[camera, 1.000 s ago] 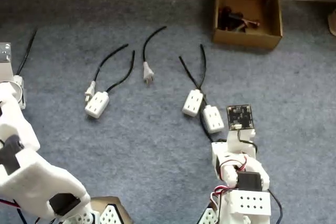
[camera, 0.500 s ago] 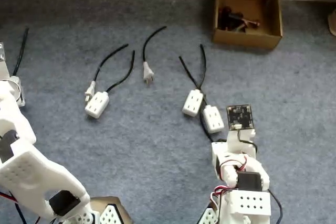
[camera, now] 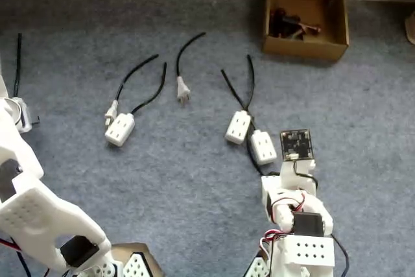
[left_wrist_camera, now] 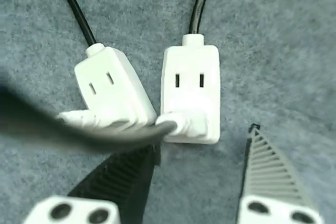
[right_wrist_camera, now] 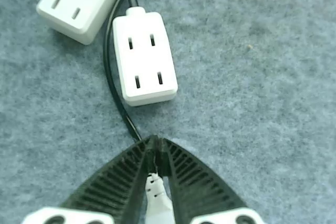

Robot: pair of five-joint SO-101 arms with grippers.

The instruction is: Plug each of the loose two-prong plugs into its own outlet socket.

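On the grey carpet a loose white plug lies alone, and another plug rests beside a white socket. Two more sockets sit together ahead of the right arm. My right gripper is shut on a white plug; its black cable runs past the nearest socket. My left gripper is open, facing two sockets. A white plug on a blurred dark cable crosses one fingertip. The left arm's end is at the far left.
A cardboard box with dark odds and ends stands at the back right. Black cables trail away from each socket and plug across the middle of the carpet. A black cable rises from the left arm's end.
The left arm's end has turned a little, and the black cable above it now stands more upright. The right arm has kept still.
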